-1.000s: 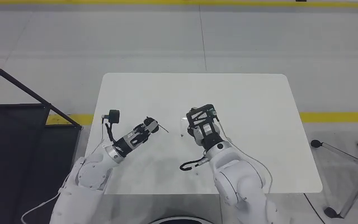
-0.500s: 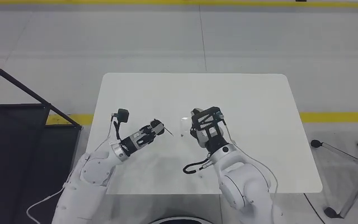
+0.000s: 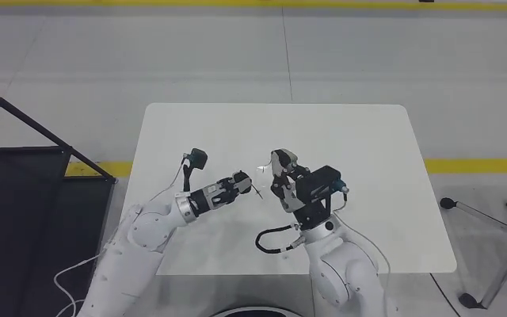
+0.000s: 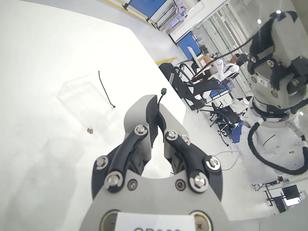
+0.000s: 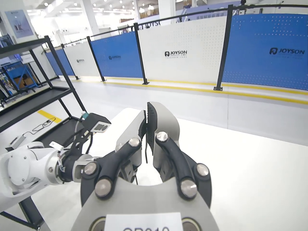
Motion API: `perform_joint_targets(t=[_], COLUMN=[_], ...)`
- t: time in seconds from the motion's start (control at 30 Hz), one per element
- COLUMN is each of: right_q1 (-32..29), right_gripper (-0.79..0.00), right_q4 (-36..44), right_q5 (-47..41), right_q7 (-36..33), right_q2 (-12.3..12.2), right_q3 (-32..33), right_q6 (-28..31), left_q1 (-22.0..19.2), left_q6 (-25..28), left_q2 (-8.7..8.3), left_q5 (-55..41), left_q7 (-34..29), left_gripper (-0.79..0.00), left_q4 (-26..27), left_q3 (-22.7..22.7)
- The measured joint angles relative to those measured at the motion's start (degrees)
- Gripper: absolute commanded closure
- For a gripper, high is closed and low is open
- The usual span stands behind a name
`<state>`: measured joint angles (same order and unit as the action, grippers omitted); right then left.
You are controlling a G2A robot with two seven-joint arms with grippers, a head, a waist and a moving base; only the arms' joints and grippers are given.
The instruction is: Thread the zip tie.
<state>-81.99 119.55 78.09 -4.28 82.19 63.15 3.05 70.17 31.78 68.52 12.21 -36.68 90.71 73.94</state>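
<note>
My left gripper (image 4: 156,104) is shut on a black zip tie (image 4: 163,91), whose square head sticks out past the fingertips. My right gripper (image 5: 146,111) is shut on a thin black zip tie strip (image 5: 145,145) that hangs down between its pads. I cannot tell whether both hold the same tie. In the top view the left gripper (image 3: 244,185) and the right gripper (image 3: 280,165) are raised over the middle of the white table (image 3: 356,135), a short gap apart, the left pointing toward the right.
A second black zip tie (image 4: 105,88) lies flat on the table beside a clear plastic box (image 4: 77,92). A small brown scrap (image 4: 90,130) lies nearer my left gripper. A black rack (image 3: 32,182) stands off the table's left side.
My left arm has moved rightward with its zip tie, closing the gap to the right gripper. The right wrist has turned, swinging its camera out to the right.
</note>
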Motion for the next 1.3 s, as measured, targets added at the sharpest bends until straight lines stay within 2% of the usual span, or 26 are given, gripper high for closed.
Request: perform_joint_targets(t=[0.2, 0.47, 0.63, 0.83, 1.0, 1.3], right_q1=[-0.67, -0.67, -0.70, -1.09, -2.08, -1.98], right_gripper=[0.000, 0.000, 0.000, 0.000, 0.000, 0.000], right_q4=[-2.44, -2.46, -2.61, -4.62, -6.56, -9.75], right_q5=[0.06, 0.10, 0.30, 2.69, 4.48, 5.55], right_q7=[7.67, 7.65, 8.06, 15.08, 21.99, 25.99], right_q2=[0.12, 0.12, 0.12, 0.28, 0.37, 0.73], right_q3=[-1.51, -1.52, -1.50, -2.64, -3.20, -4.46], right_q6=[0.30, 0.30, 0.01, -1.95, -3.96, -6.90], left_q1=[-1.63, -1.59, -2.43, -5.43, -8.82, -11.94], left_q6=[-2.26, -2.20, -3.70, -1.43, 0.95, 2.51], left_q2=[0.28, 0.27, 0.40, 0.44, 0.48, 0.95], left_q5=[0.37, 0.34, 0.86, -4.11, -9.23, -13.59], left_q7=[1.62, 1.57, 0.93, -3.22, -7.26, -9.47], left_gripper=[0.000, 0.000, 0.000, 0.000, 0.000, 0.000], left_q4=[-1.27, -1.23, -0.70, -3.13, -7.26, -11.16], left_q3=[-1.42, -1.40, -3.08, -4.51, -5.44, -8.64])
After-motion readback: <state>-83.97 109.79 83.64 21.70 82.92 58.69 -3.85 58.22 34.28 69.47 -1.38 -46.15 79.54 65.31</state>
